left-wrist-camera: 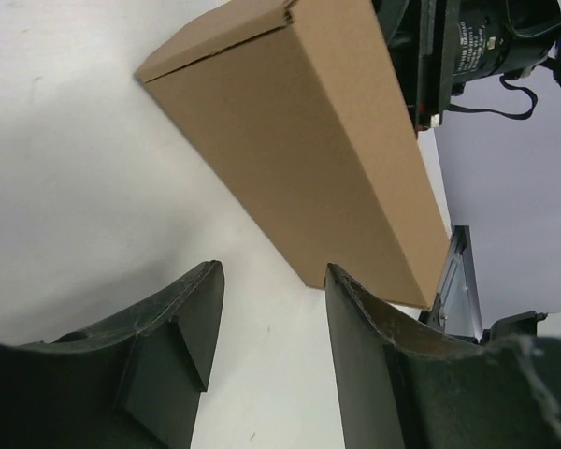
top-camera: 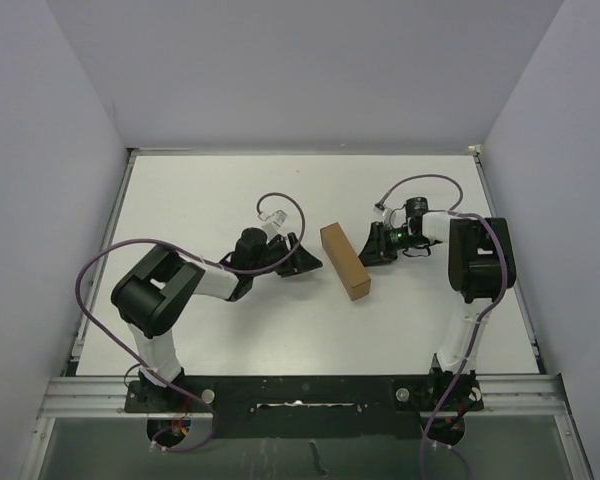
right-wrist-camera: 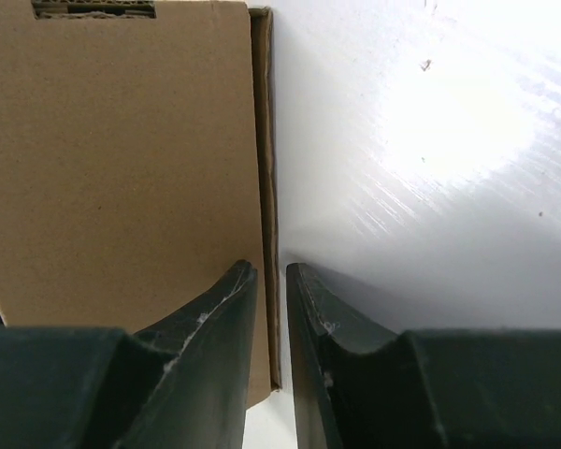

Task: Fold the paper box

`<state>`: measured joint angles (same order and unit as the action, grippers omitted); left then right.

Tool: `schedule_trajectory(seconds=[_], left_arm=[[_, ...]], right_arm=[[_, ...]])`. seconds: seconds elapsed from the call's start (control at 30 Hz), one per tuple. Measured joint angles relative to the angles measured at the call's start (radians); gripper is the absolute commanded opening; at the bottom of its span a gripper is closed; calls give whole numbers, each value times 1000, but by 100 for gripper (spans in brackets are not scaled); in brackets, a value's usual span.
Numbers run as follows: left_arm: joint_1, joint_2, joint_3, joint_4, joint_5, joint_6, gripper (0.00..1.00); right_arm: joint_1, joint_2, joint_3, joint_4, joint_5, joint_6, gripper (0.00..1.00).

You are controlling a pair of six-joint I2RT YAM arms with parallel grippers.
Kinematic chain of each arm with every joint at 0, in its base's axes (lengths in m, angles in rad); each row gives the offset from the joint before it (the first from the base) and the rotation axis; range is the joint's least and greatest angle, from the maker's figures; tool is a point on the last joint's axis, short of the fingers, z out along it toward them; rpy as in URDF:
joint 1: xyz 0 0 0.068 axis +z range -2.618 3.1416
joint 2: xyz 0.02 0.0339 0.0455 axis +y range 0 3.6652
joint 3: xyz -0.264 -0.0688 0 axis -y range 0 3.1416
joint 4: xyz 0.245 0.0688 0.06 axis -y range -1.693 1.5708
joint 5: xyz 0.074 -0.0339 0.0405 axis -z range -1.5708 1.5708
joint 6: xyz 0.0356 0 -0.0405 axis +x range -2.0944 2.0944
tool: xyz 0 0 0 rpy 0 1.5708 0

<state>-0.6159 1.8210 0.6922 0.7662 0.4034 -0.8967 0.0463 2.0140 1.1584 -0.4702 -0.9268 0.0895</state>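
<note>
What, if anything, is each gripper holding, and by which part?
Left gripper: open, holding nothing. Right gripper: its nearly closed fingers line up with the long edge of the paper box; an actual pinch cannot be told.

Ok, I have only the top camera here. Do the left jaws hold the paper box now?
Observer: No. The left jaws stand open; the paper box lies beyond their tips, nothing between them.
Operator: And the right jaws?
Observer: Almost closed, only a thin slit, lined up with the box's long edge. Whether they pinch it, I cannot tell.
Operator: Does the box show any slot?
Observer: Yes, a narrow slot at the far edge of the face before the right jaws.
</note>
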Motion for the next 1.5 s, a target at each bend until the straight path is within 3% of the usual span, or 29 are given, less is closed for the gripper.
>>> schedule_trajectory(seconds=[0.13, 0.3, 0.57, 0.93, 1.3, 1.4, 1.5], left_arm=[[-20, 20, 68, -27, 18, 11, 43], [-44, 51, 154, -39, 35, 18, 41], [-66, 101, 248, -53, 60, 19, 41], [-82, 88, 279, -118, 76, 46, 46], [-117, 102, 380, -161, 81, 51, 48], [-114, 102, 410, -163, 80, 70, 52], [-108, 100, 420, -193, 74, 121, 63]], right_arm=[[1, -9, 21, -25, 35, -42, 22], [10, -51, 25, -48, 94, -104, 12], [124, -47, 39, -79, 75, -115, 11], [109, -4, 54, -89, 72, -83, 24], [-6, -84, 82, -172, 256, -220, 28], [-36, -126, 82, -178, 310, -270, 28], [-84, -212, 75, -174, 317, -343, 29]])
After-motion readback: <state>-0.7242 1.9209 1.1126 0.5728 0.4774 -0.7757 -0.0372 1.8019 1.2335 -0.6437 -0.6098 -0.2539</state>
